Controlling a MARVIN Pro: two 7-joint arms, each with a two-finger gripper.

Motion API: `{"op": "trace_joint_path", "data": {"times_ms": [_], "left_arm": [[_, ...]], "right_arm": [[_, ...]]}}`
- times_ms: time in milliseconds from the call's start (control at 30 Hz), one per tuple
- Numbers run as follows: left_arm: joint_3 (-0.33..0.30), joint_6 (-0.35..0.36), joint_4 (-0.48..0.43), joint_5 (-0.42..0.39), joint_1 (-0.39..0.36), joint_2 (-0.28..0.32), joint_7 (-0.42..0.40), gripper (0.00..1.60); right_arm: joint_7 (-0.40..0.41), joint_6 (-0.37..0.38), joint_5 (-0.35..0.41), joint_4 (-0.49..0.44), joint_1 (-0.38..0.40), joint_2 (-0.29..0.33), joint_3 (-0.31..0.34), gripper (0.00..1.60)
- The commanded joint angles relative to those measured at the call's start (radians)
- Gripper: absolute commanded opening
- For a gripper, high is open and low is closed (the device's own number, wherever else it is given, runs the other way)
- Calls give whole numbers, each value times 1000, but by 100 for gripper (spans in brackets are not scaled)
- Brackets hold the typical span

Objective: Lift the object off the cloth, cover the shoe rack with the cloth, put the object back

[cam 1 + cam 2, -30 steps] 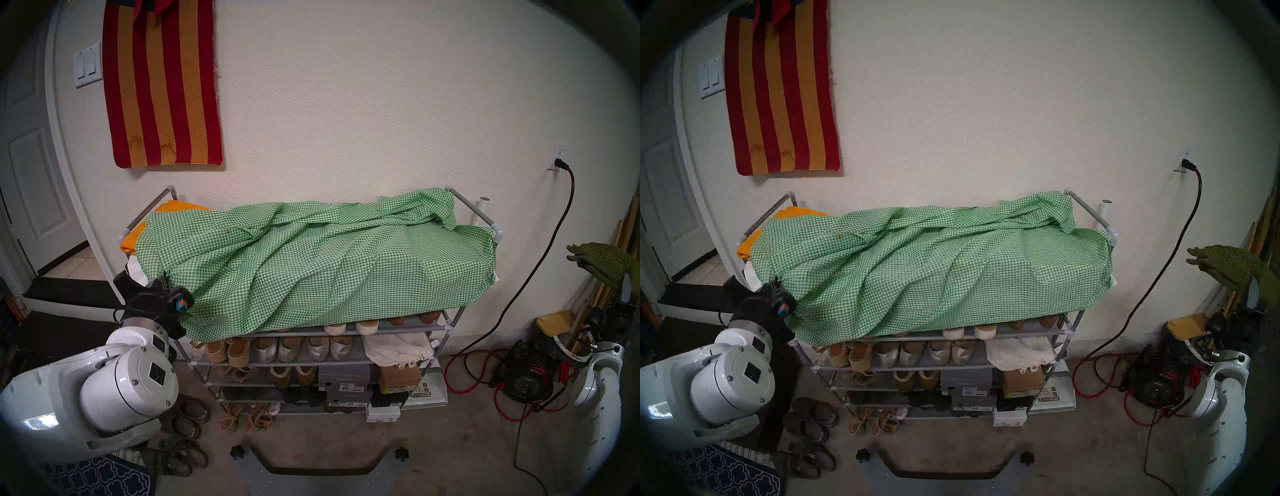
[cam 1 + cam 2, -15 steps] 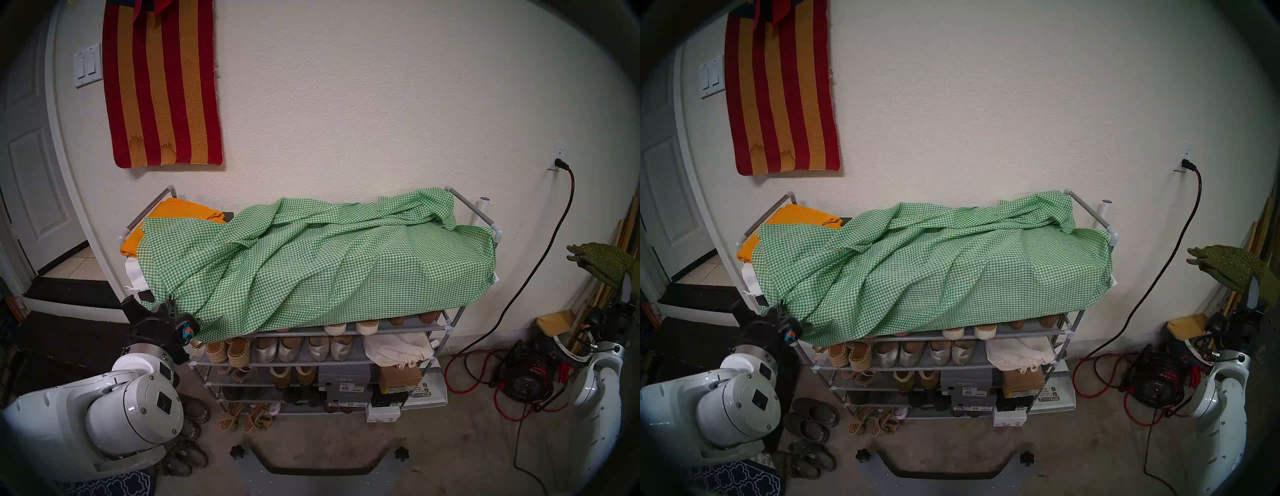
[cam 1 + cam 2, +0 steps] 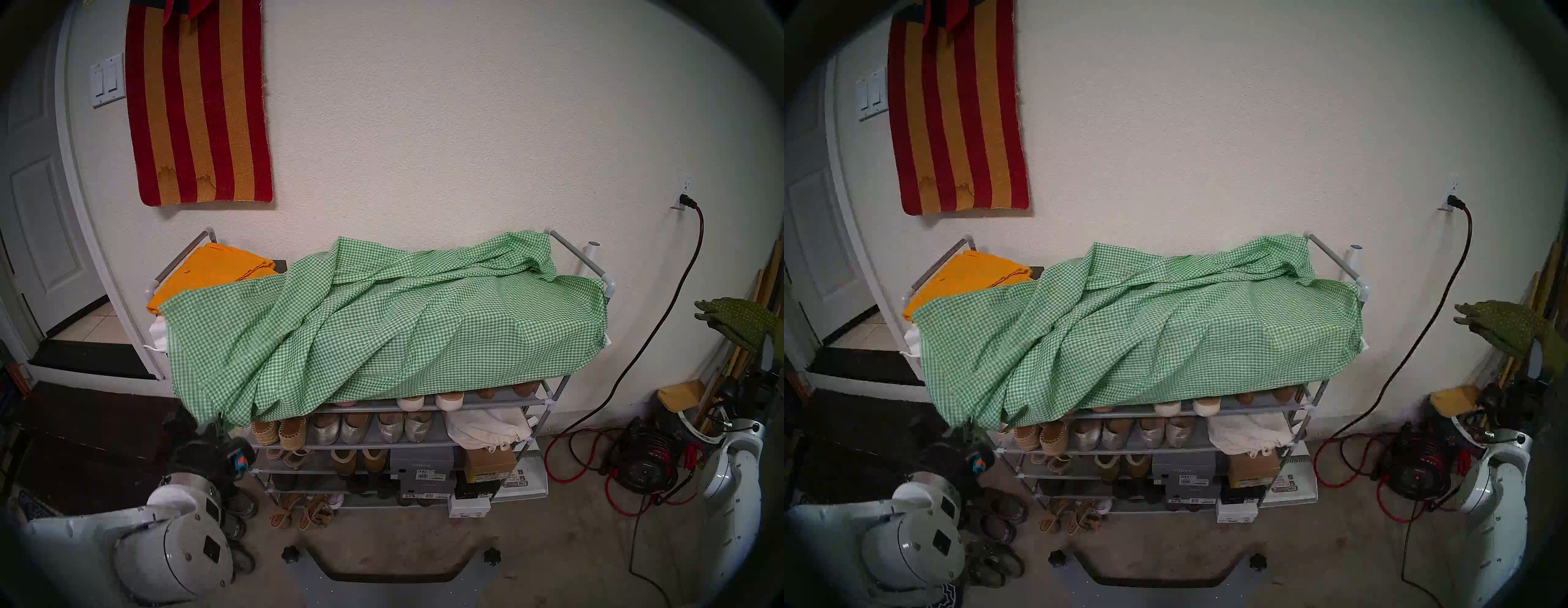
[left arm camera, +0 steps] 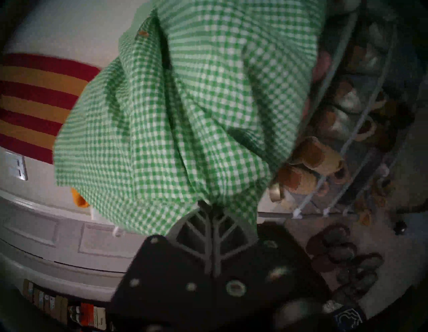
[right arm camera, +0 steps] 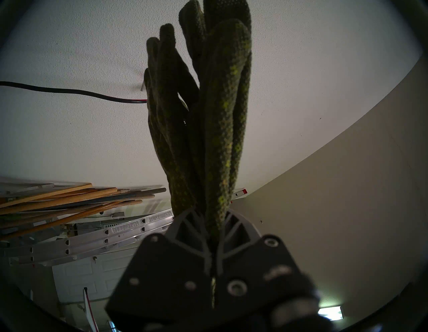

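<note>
Two grips hold: left gripper (image 4: pixel 212 206) clamps cloth (image 3: pixel 382 322) at the rack's (image 3: pixel 564 254) front-left corner; right gripper (image 5: pixel 213 222) clamps gloves (image 5: pixel 208 111). Covering step; next, pull cloth down over that corner.

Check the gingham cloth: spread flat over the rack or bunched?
Bunched. The cloth lies in heavy folds, leaving the orange cloth at the rack's left end uncovered.

cloth (image 3: pixel 382 322) is draped over the top of the shoe rack (image 3: pixel 547 399), spilling off its 7 o'clock corner. folded towel (image 3: pixel 212 271) sits on top at 10 o'clock, part under the cloth. gloves (image 3: pixel 738 322) way off at 3 o'clock.
</note>
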Motion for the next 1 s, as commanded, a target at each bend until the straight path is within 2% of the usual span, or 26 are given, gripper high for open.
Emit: {"op": "trace_joint_path", "data": {"times_ms": [0,67,200,367,600,733,767,800,833,900,967], "left_arm": [[84,-1,-1,38,113,22,60,0],[113,-1,-1,58,152,32,68,0],[167,-1,-1,87,171,48,83,0],[210,-1,-1,135,240,77,105,0],[277,-1,-1,179,298,145,99,0],[264,-1,-1,162,340,177,100,0],[240,-1,-1,140,355,177,106,0],[217,-1,-1,116,382,200,126,150],[223,-1,-1,107,357,207,89,160],[186,-1,13,70,387,214,107,160],[180,-1,82,49,360,188,77,160]], "right_arm": [[0,-1,-1,0,-1,0,-3,0],[0,-1,-1,0,-1,0,-3,0],[0,-2,-1,0,-1,0,-3,0],[0,-2,-2,0,-1,1,-3,0],[0,-2,-2,0,-2,1,-4,0],[1,-3,-3,-1,-2,1,-4,0],[1,-3,-3,-1,-2,2,-4,0],[1,-3,-3,-1,-2,2,-4,0],[1,-3,-3,-1,-2,2,-4,0],[1,-3,-3,-1,-3,2,-4,0],[1,-3,-3,-1,-3,2,-4,0]]}}
